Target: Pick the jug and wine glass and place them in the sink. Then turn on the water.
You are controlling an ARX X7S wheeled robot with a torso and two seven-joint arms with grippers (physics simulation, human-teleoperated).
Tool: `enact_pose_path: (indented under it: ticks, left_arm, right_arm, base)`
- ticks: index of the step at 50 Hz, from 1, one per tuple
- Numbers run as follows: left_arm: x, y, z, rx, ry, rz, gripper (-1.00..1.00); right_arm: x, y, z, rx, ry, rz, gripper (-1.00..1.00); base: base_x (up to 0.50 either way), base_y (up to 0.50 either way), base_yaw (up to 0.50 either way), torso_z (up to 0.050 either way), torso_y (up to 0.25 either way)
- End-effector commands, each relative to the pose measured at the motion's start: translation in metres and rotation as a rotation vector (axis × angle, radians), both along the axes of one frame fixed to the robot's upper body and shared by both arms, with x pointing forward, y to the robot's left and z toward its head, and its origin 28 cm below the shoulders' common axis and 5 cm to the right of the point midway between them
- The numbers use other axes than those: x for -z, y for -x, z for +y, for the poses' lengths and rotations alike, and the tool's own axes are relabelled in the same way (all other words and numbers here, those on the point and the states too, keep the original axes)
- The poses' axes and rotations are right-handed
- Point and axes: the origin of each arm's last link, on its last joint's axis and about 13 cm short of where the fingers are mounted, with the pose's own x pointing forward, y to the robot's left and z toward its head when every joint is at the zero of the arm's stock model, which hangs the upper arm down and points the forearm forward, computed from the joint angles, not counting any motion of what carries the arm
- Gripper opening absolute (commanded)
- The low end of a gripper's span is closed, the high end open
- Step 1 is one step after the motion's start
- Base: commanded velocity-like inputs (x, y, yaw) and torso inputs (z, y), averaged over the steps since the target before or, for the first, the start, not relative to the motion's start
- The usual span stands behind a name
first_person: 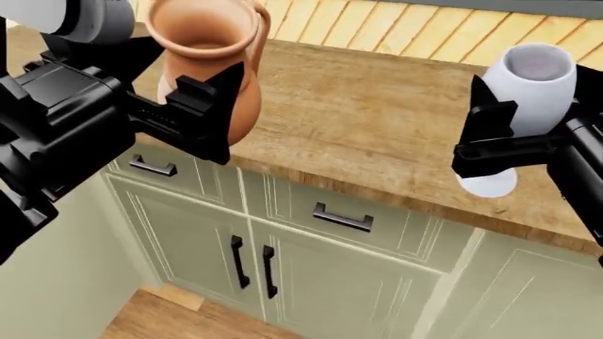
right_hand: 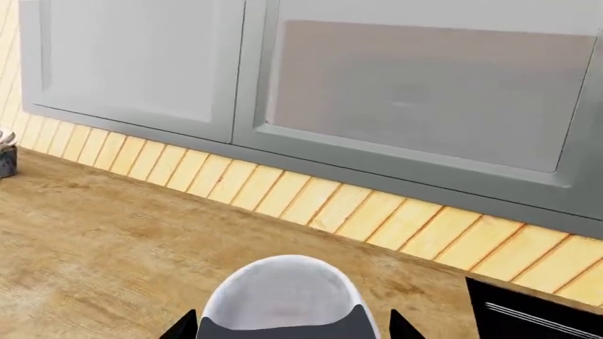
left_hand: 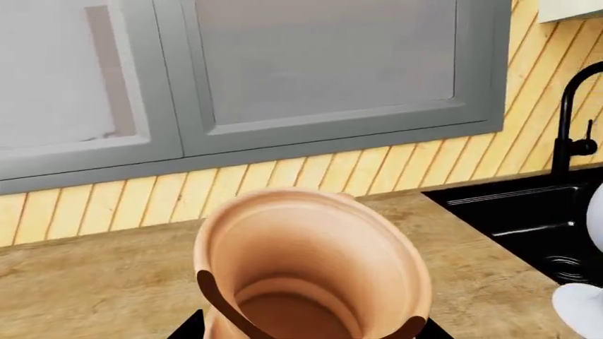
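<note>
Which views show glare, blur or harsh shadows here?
Head view: sharp, flat even light, soft shading under the jug and wine glass. Left wrist view: jug rim close and cropped, sink glossy with faint highlights. Right wrist view: cabinet doors show hazy reflections, no blur.

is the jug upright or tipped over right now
Upright. In the head view the jug is held by the left tool with its rim facing up, and the left wrist view looks down into its open mouth.

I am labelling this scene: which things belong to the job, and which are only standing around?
Job:
- jug, in left claw
- wine glass, in right claw
- sink, faucet

Around:
- wooden counter
- drawers and cabinet doors
- grey wall cabinets
</note>
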Motion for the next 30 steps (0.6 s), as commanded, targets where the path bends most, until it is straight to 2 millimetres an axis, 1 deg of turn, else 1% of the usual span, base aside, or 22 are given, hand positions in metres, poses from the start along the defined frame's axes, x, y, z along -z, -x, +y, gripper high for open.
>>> enact_pose_path:
  ticks: [1, 30]
  left_arm:
    - [-0.0063, -0.0008, 0.0029, -0.035, 0.031, -0.036, -1.0]
    - [-0.0062, -0.0004, 0.0031, -0.035, 0.032, -0.035, -1.0]
  right_arm:
    - [-0.0014, -0.0007, -0.0015, 0.01, 0.011, -0.021, -1.0]
    - [-0.0017, -0.0007, -0.0012, 0.008, 0.01, -0.021, -1.0]
  base:
    - [-0.09, 0.23, -0.5, 0.0, 0.01]
    - [-0.06, 0.24, -0.5, 0.001, 0.001]
